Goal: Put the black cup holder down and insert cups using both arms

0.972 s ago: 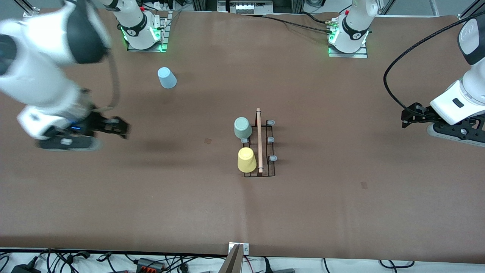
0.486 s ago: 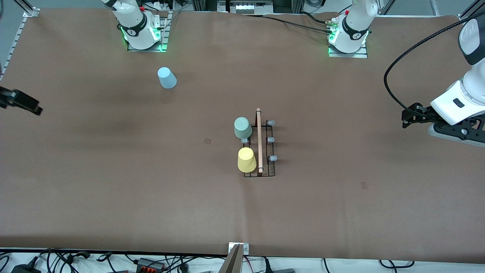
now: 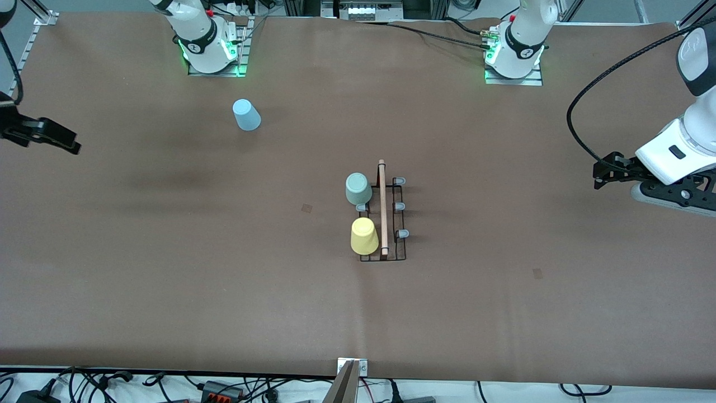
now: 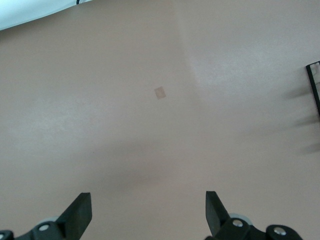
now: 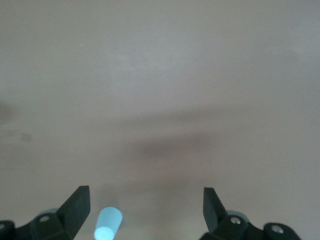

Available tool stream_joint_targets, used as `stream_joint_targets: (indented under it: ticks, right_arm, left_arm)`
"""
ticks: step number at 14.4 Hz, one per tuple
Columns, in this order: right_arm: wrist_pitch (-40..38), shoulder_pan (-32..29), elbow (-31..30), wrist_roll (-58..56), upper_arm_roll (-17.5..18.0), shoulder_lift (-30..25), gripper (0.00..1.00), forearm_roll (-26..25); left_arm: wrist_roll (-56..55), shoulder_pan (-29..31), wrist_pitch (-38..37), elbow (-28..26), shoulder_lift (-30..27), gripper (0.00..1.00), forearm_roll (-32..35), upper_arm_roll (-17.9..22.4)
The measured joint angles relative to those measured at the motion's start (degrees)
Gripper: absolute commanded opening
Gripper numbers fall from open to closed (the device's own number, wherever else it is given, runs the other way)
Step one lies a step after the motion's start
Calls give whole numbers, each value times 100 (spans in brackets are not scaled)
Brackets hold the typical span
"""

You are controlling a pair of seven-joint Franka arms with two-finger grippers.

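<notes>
The black cup holder (image 3: pixel 384 211) stands on the brown table (image 3: pixel 503 313) about midway between the arms' ends, its wooden rod handle (image 3: pixel 382 207) running along the top. Two cups sit inverted on pegs on the side toward the right arm's end: the grey-green cup (image 3: pixel 358 188) farther from the front camera, the yellow cup (image 3: pixel 364 235) nearer. The peg between them and three grey-tipped pegs (image 3: pixel 399 207) on the handle's left-arm side are bare.

The light blue cup (image 3: pixel 246 115) stands inverted and alone, well apart from the holder and near the right arm's base; the right wrist view also shows it (image 5: pixel 107 224).

Judgement: the cup is light, stiff plastic with a smooth tapered wall, liable to slip or tip; a hold across the wall low down, near its rim, appears soundest.

The right gripper (image 5: pixel 145 207) hovers over the table's edge at the right arm's end, fingers wide apart, holding nothing. The left gripper (image 4: pixel 149 212) waits over the left arm's end, likewise spread and empty.
</notes>
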Motion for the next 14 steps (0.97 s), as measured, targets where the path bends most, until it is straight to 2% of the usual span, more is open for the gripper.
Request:
stream_joint_targets:
  ticks: [3,8,14]
  right_arm:
    - [77,80,-2,-32,-1,3,100,109]
    - [85,221,-2,-310,-2,-35,100,-177]
    - [91,238,-53,-332,-3,-84,100,-11]
  left_arm:
    - [0,0,0,0,0,100,0,0]
    - [0,0,0,0,0,100,0,0]
    - [0,0,0,0,0,100,0,0]
